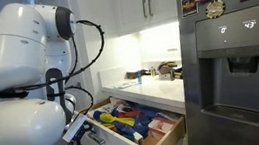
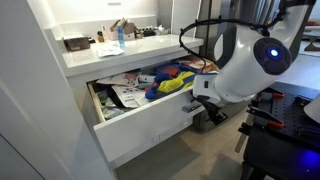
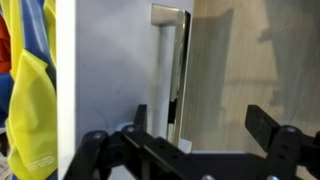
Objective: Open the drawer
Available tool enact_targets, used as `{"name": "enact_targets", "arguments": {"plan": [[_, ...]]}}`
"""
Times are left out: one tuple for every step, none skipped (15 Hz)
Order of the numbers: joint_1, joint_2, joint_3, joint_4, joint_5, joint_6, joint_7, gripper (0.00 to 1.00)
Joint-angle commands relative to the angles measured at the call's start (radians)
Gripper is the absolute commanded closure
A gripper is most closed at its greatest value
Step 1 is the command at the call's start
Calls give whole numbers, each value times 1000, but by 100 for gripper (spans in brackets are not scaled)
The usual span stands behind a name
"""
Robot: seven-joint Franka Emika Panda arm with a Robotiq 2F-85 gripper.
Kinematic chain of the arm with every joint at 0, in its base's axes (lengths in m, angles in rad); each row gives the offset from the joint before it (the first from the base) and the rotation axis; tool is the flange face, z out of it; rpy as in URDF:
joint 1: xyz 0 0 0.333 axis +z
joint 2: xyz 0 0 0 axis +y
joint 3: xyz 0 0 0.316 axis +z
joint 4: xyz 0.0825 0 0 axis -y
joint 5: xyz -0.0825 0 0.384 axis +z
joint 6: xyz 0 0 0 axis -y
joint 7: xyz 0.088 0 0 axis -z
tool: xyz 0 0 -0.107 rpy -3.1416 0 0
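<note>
The white arm (image 1: 23,66) is bent low beside the tabletop (image 1: 162,90), with the jaws pointed at the front of the drawer (image 2: 150,128). In both exterior views the drawer is seen standing open just ahead of the jaws, with bright things (image 2: 170,82) inside, but the jaws cannot be made out well there. Only in the wrist view is the silver handle (image 3: 170,60) seen up close, ahead of the jaws and in line with the gap between them. The jaws are spread wide and released. Nothing is gripped.
</note>
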Motion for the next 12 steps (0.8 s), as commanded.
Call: {"name": "enact_targets", "arguments": {"plan": [[-47, -196, 7, -158, 200, -12, -110, 0], [1, -1, -1, 0, 4, 1, -3, 0], [1, -1, -1, 0, 4, 1, -3, 0], [1, -1, -1, 0, 4, 1, -3, 0], [1, -1, -1, 0, 4, 1, -3, 0], [1, -1, -1, 0, 4, 1, -3, 0], [1, -3, -2, -2, 12, 0, -3, 0], [1, -19, -8, -13, 107, -20, -53, 0], [-5, -67, -3, -21, 130, 3, -95, 0], [-4, -85, 3, -13, 145, 13, -109, 0], [-17, -134, 8, -16, 170, 46, -140, 0], [-20, -150, 12, -8, 204, 68, -172, 0]]}}
